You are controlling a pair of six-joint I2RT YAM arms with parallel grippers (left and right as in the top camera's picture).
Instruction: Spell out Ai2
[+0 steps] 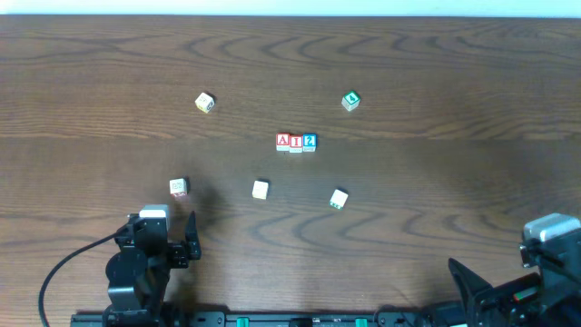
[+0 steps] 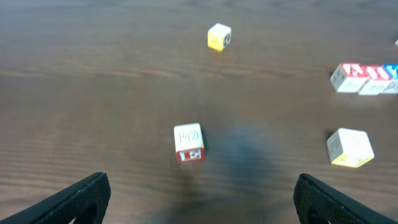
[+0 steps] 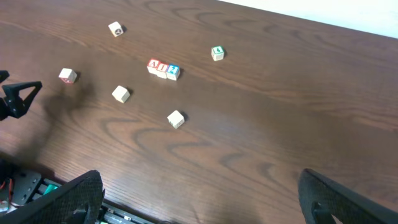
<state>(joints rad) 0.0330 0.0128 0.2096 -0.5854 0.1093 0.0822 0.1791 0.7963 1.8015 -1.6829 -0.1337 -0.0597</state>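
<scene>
Both arms sit right at the near edge of the table, so starting there. The left gripper (image 2: pixel 202 183) is spread wide with nothing between its fingers, and the right gripper (image 3: pixel 199 176) is the same, released and empty. Neither is touching a block.

The wooden table (image 1: pixel 454 73) takes up basically everything else.

Then the good part. In the middle of the table there's a tidy little row, the A block (image 1: pixel 283 141), the I block (image 1: pixel 296 143) and the 2 block (image 1: pixel 310 141). They're side by side and touching, reading left to right from overhead. So the word is sitting there mid-table, well apart from both grippers.

The leftovers are scattered around it:
- a yellow-edged block (image 1: pixel 205 102) at the far left
- a green block (image 1: pixel 351 101) at the far right
- a red-marked block (image 1: pixel 179 187) just ahead of the left gripper
- a plain block (image 1: pixel 260 189) near the row
- a green-cornered block (image 1: pixel 338 199), also near the row

My read is that the spelling step is done and this is the finish pose. The next move calls for pretty much nothing, just keep both arms clear of the row so it doesn't get bumped. The I might sit a hair out of line with its neighbours, but it's too small to say for sure. If it does need a nudge, that's a gentle push, not a regrasp.
</scene>
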